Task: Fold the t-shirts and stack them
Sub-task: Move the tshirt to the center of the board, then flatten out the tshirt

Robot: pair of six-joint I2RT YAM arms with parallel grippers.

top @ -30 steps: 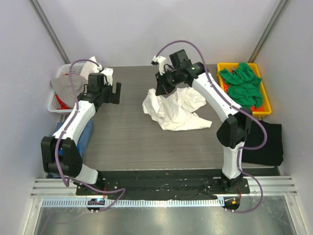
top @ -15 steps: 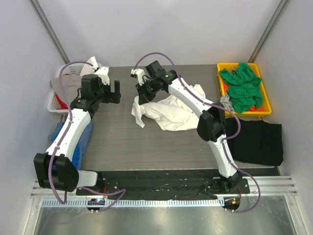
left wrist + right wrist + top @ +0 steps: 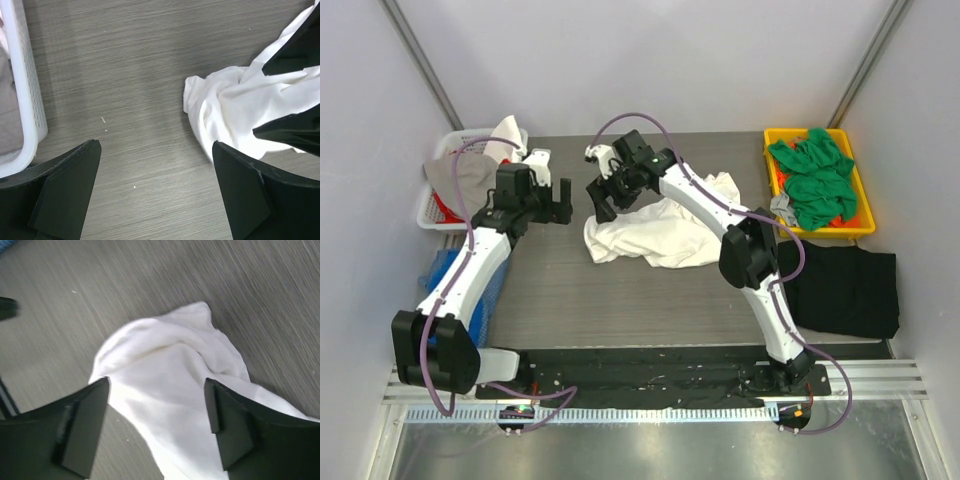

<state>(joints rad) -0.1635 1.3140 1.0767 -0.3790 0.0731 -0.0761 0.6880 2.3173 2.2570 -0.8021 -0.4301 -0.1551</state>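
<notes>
Presently the white t-shirt (image 3: pixel 665 232) lies in a crumpled, unfolded heap on the grey table (image 3: pixel 570 290), toward its far middle. The right gripper (image 3: pixel 604 193) hangs just over the heap's left edge with its fingers spread wide. Its wrist view shows a rounded lobe of cloth below the gap, pinched by neither finger, so this tool grasps nothing. The left gripper (image 3: pixel 556 205) hovers near the heap on its left side, jaws fully parted and empty, apart from the cloth. The white basket (image 3: pixel 428 212) stands beyond it at the table's left edge. Green t-shirts (image 3: pixel 815 172) are bunched in a yellow bin (image 3: pixel 800 133) at the far right, and a black t-shirt (image 3: pixel 845 290) lies flat by the right edge; whether it is folded cannot be told. In my judgement the white garment is light, limp and not fragile: it will drape, bunch and drag across the table rather than hold any shape. A pinch on a single layer may slip. The surer hold is a doubled hem or a shoulder seam, one per gripper, so the cloth can be drawn out flat. No hem or seam can be picked out in the heap as it lies.
</notes>
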